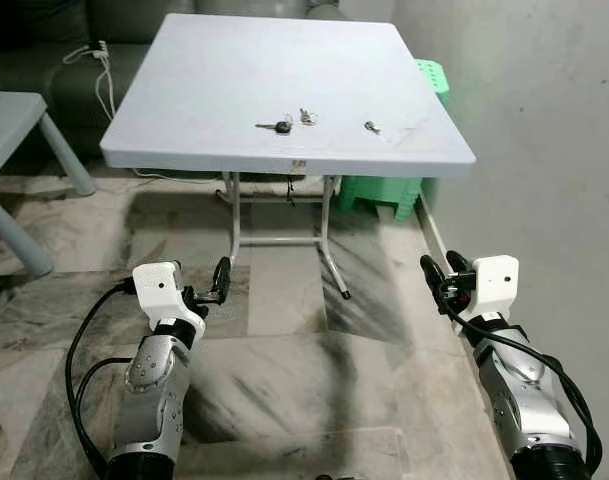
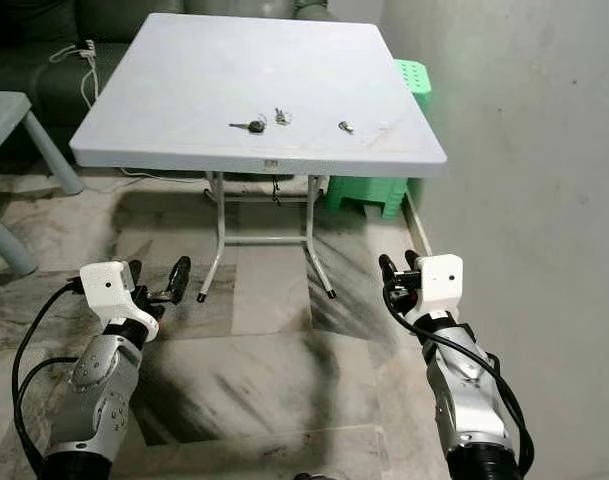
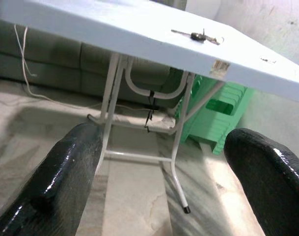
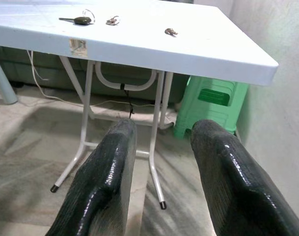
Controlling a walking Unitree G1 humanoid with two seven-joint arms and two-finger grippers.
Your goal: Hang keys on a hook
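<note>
Three keys lie near the front edge of a white folding table (image 1: 284,60): a black-headed key (image 1: 277,126), a small key bunch (image 1: 307,116) just behind it, and a lone small key (image 1: 372,127) to the right. Both arms are held low in front of the table, about level with its top. My left gripper (image 1: 209,288) is open, its fingers (image 3: 66,172) wide apart and empty. My right gripper (image 1: 442,270) is open with a narrower gap, and nothing sits between its fingers (image 4: 223,167).
A green plastic stool (image 1: 384,190) stands under the table's right side, against a grey wall (image 1: 544,120). A dark sofa (image 1: 44,40) with a white cable (image 1: 104,75) is behind. Another table (image 1: 14,130) stands at the left. The floor is marble.
</note>
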